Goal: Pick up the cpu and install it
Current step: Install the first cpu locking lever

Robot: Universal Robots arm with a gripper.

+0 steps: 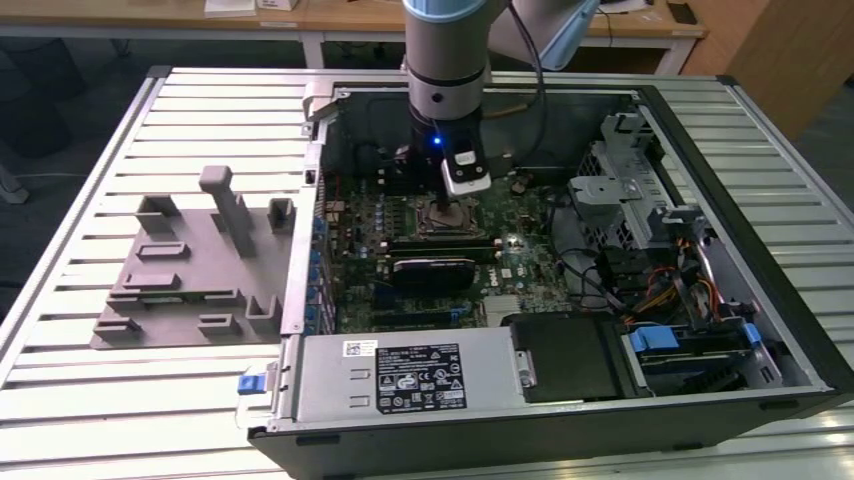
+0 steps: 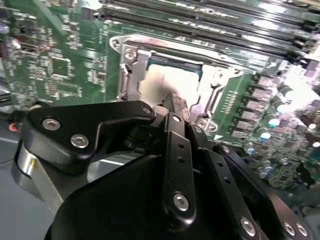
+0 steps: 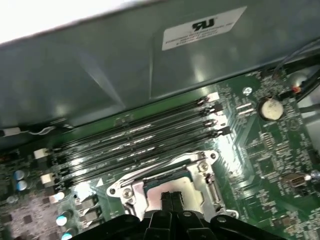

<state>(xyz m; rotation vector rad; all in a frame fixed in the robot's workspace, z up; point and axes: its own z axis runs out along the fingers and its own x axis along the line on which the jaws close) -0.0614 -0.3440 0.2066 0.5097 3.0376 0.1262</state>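
Gripper: the gripper point(image 3: 172, 198) is low over the socket, and its 2 black fingers point(image 2: 176, 107) are pressed together at the tips. Nothing is between them.
Cpu: the cpu point(image 2: 159, 86) is a pale flat square. It lies inside the socket, right under the fingertips. In the first wrist view it point(image 3: 189, 187) shows on both sides of the tips.
Socket: the socket point(image 3: 165, 172) has a shiny metal frame with screws at the corners. It sits on the green board point(image 1: 514, 225).
Memory slots: 4 long black slots point(image 3: 140, 137) run side by side just past the socket.
Case: the board lies in an open computer case point(image 1: 747, 240) on a slatted table point(image 1: 80, 400).
Arm: the arm point(image 1: 447, 70) comes straight down into the case.
Grey tray: a grey plastic tray point(image 1: 187, 285) sits on the table at the exterior view's left, well apart from the gripper.
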